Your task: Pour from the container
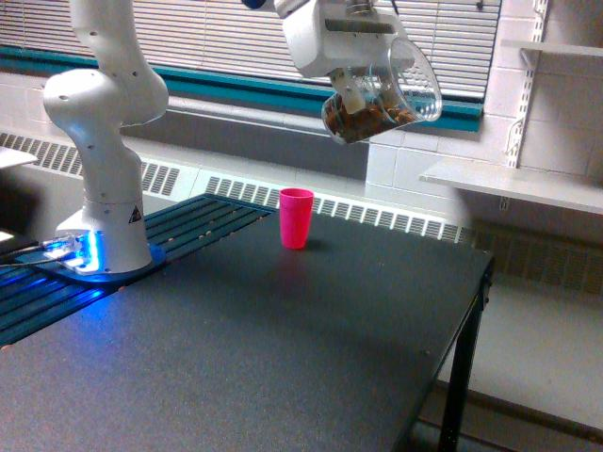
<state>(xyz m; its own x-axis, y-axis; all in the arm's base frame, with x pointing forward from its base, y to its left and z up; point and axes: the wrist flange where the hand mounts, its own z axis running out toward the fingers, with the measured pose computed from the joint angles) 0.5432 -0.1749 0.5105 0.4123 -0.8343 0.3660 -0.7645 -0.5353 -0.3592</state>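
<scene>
The dark worktop (pixel 283 348) lies nearest me, with the pink cup (pixel 296 217) upright near its far edge. High above it, to the exterior view's right, my claw (pixel 363 80) grips the container (pixel 382 99). I judge the tilt readies its brown bits for pouring.

Soft, even daylight coming through the blinds (pixel 236 38) at the back, a dull sheen across the dark table (pixel 283 358), blue glow pooling at the arm's base (pixel 89 254), and the whole picture slightly grainy and soft
</scene>
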